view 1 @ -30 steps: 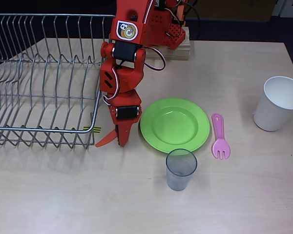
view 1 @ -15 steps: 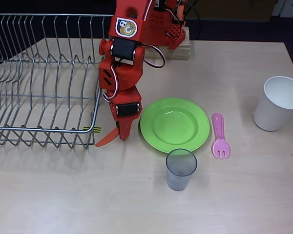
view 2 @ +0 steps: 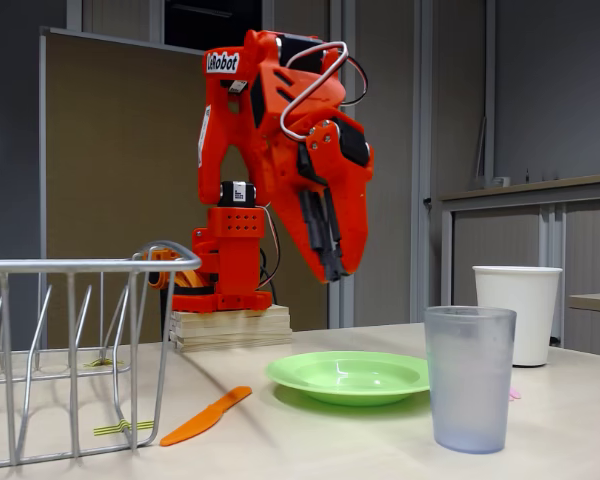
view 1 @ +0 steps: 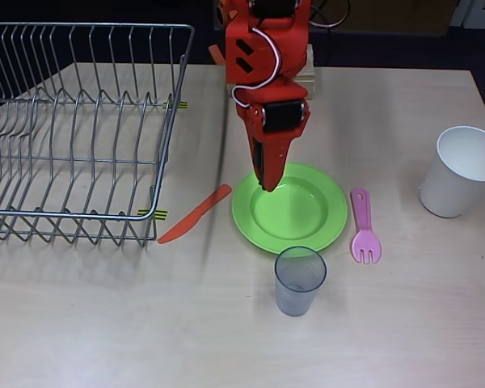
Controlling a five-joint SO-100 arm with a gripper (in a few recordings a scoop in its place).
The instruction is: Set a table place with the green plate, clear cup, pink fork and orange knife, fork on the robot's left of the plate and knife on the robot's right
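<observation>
Hovering: gripper (view 1: 267,183), empty with fingers together, raised over the plate's far-left rim in the overhead view; the fixed view (view 2: 332,268) shows it well above the table.
Plate (view 1: 289,208): green, flat on the table, the landmark here; also in the fixed view (view 2: 348,373).
Knife (view 1: 195,214): orange, lying diagonally just left of the plate, near the rack's corner.
Fork (view 1: 364,226): pink, just right of the plate, tines toward the camera edge.
Cup (view 1: 299,280): clear, upright, just below the plate.
Rack (view 1: 73,129): wire, left of the plate.
Paper cup (view 1: 461,170): white, well right of the plate.
</observation>
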